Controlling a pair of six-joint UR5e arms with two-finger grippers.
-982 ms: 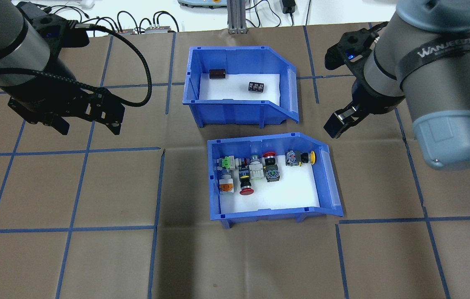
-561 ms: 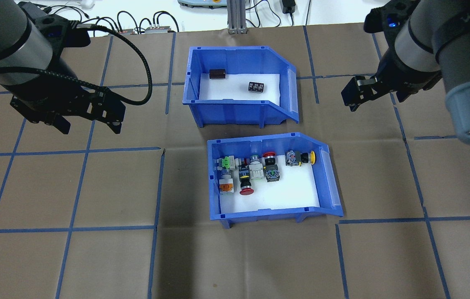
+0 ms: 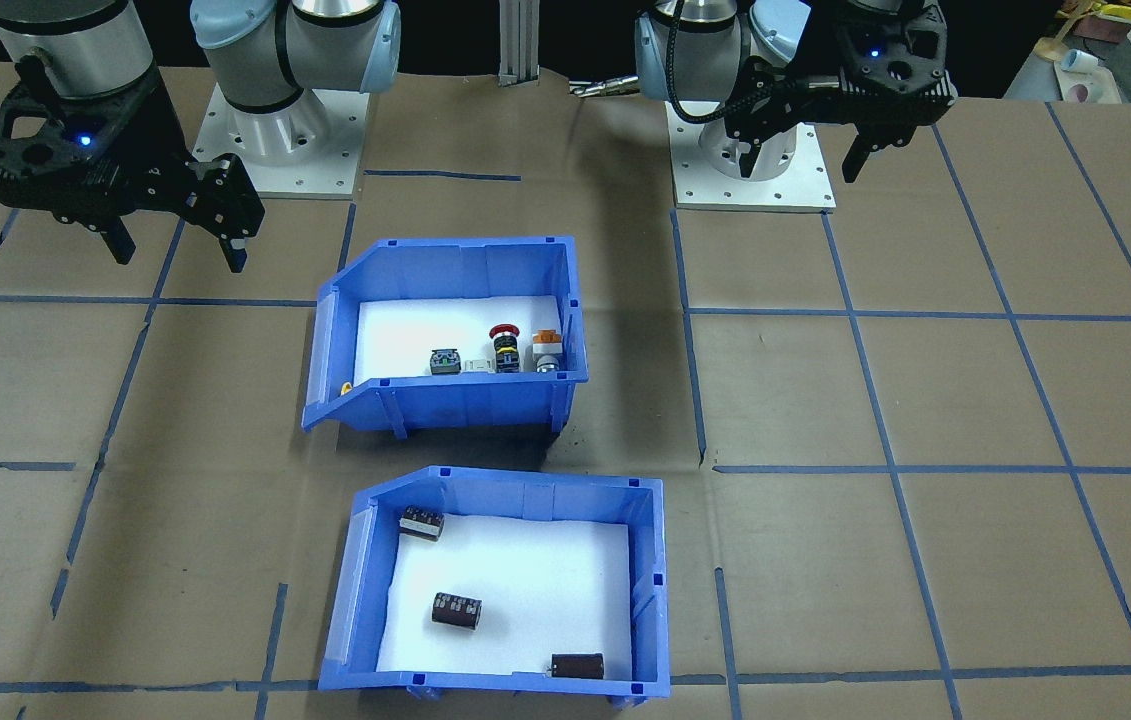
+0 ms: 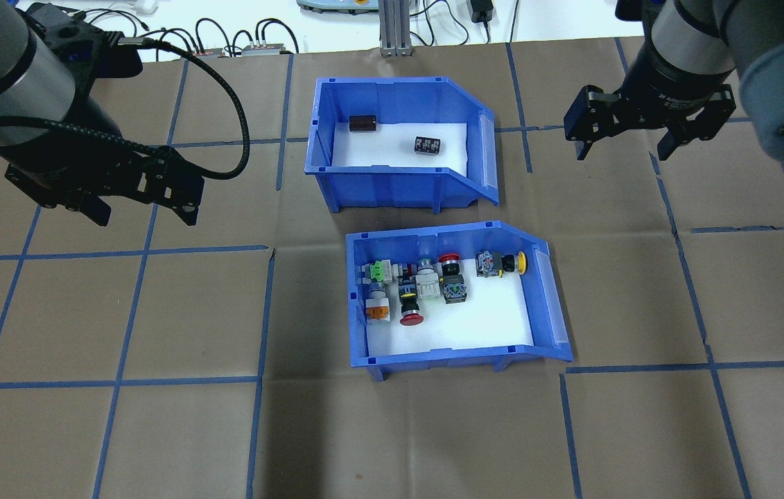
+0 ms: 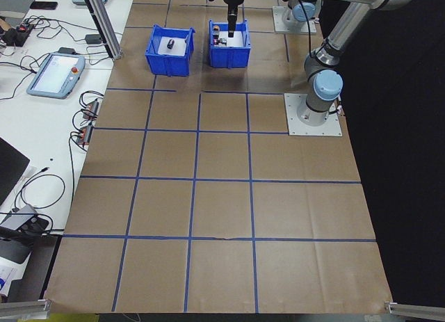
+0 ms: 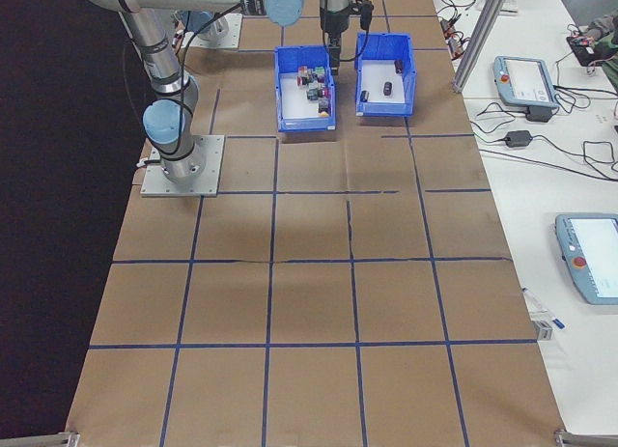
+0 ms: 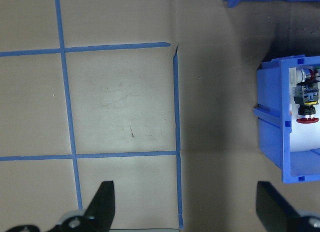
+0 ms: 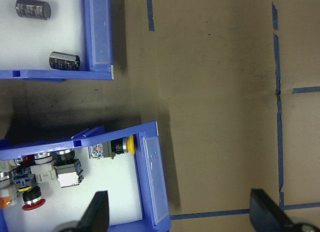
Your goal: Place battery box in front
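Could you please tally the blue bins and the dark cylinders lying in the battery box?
Blue bins: 2, the battery box and the switch bin.
Dark cylinders: 3.
Total: 5.

right tool raised away, turned, left tool shifted slightly

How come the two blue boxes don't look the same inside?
The battery box holds three small dark cylinders lying far apart, so lots of its white floor shows; the switch box holds many colourful push-buttons bunched along one side. The battery box sits farther from the robot; the switch box sits nearer. Both are blue bins with a sloped cut-away side and a white floor, and no gripper touches either.
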